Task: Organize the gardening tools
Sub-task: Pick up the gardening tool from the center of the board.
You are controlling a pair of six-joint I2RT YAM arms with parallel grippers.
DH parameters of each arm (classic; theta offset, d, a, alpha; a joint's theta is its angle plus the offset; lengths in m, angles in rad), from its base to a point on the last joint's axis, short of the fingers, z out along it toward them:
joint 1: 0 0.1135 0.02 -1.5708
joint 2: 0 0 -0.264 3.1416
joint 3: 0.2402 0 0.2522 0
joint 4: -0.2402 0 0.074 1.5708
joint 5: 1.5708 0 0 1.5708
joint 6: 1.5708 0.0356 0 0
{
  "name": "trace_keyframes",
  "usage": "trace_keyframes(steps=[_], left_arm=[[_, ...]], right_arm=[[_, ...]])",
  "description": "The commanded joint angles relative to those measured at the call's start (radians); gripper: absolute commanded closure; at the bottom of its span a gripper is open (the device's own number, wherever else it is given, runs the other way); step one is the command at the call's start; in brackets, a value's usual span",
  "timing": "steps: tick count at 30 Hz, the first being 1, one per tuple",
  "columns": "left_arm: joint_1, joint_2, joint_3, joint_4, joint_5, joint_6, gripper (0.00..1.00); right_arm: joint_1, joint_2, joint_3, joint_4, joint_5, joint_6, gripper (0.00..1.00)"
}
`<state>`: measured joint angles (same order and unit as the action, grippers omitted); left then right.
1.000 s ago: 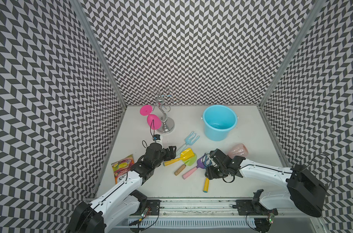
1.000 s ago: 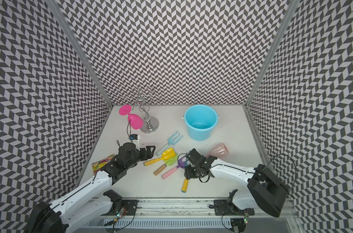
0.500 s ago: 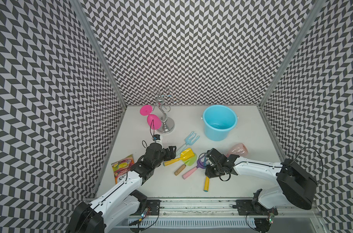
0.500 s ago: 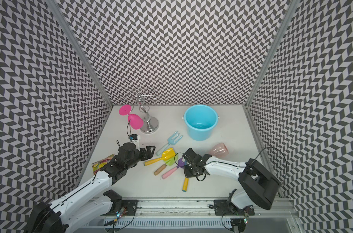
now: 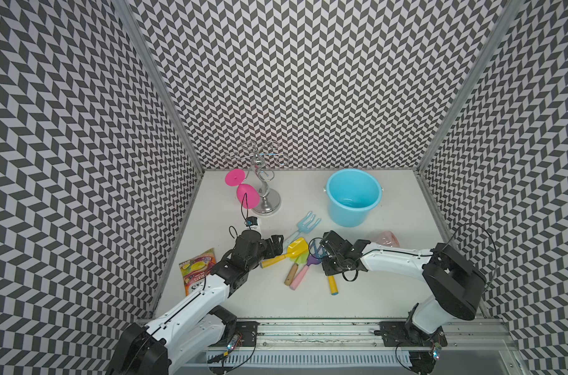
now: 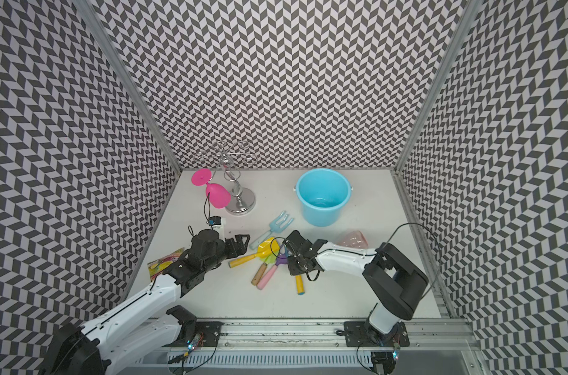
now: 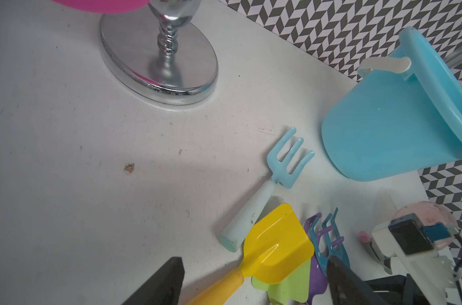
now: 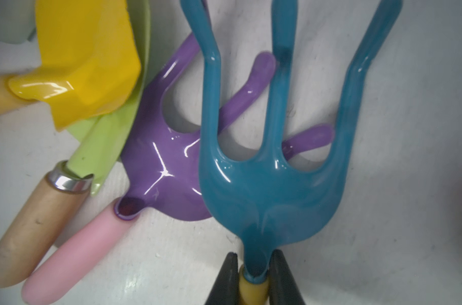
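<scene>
A robotics lab test cell: three walls (image 5: 308, 81) papered in a black-and-white chevron pattern meet at aluminium corner posts (image 5: 163, 97) around a bare white tabletop (image 5: 389, 292). A left arm (image 5: 191, 302) and a right arm (image 5: 396, 263), white and black, are bolted to a metal rail (image 5: 308, 331) along the front edge, beside small lit circuit boards (image 5: 233, 355)

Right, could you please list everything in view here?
bucket: 1, light blue, back right.
rack: 1, chrome, back left.
wine glass: 1, pink, hanging from the rack.
fork: 1, pale blue, before the bucket.
scoop: 1, yellow, middle pile.
trowel: 1, green, under the scoop.
blue rake: 1, yellow handle, middle pile.
purple rake: 1, pink handle, under the blue rake.
cup: 1, translucent pink, right side.
candy packet: 1, orange, left edge.
table: 1, white, under everything.
left gripper: 1, black, open over the scoop's handle.
right gripper: 1, black, shut on the blue rake.
</scene>
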<state>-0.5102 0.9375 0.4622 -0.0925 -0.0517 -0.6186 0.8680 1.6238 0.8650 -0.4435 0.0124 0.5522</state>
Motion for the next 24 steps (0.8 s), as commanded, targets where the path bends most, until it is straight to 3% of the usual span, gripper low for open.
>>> trace_keyframes(steps=[1, 14, 24], left_arm=[[-0.002, -0.011, 0.024, -0.009, -0.023, 0.012, 0.13], [-0.003, 0.046, 0.100, 0.012, 0.010, 0.059, 0.13], [-0.005, 0.053, 0.161, 0.030, 0.143, 0.142, 0.14]], right_arm=[[-0.006, -0.049, -0.004, -0.029, 0.070, -0.032, 0.88], [-0.034, -0.219, 0.033, -0.064, 0.121, -0.089, 0.90], [-0.068, -0.344, 0.190, -0.035, 0.198, -0.180, 0.91]])
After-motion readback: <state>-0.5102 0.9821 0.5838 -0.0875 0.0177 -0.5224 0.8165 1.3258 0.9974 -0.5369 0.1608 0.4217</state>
